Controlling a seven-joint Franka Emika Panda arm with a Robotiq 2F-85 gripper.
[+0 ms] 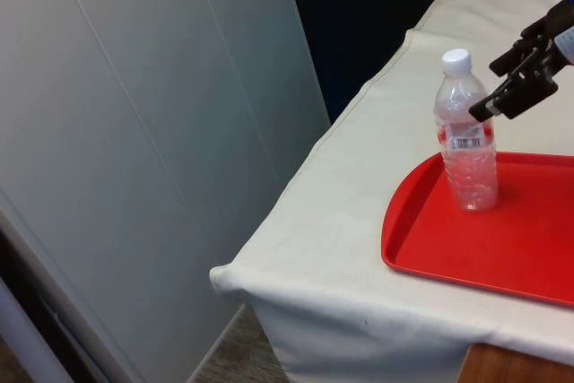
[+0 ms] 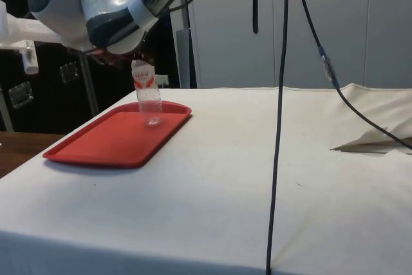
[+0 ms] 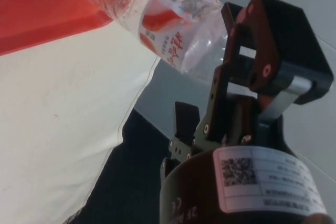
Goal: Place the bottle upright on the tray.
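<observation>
A clear plastic bottle (image 1: 468,150) with a white cap and a red-and-white label stands upright on the red tray (image 1: 502,248), near the tray's corner at the front view's left. In the side view the bottle (image 2: 148,94) stands at the far end of the tray (image 2: 116,140). My gripper (image 1: 489,90) hangs level with the bottle's shoulder, on its side towards the front view's right. Its two black fingers (image 1: 525,47) are spread apart and open, holding nothing. In the wrist view the bottle (image 3: 168,30) lies just beyond the fingers (image 3: 262,40), over the tray (image 3: 37,14).
The white cloth (image 1: 359,195) covers the table, whose edge drops off at the front view's left beside a grey wall panel (image 1: 134,132). Black cables (image 2: 281,114) hang down over the table's middle in the side view. A fold of cloth (image 2: 373,140) lies at that view's right.
</observation>
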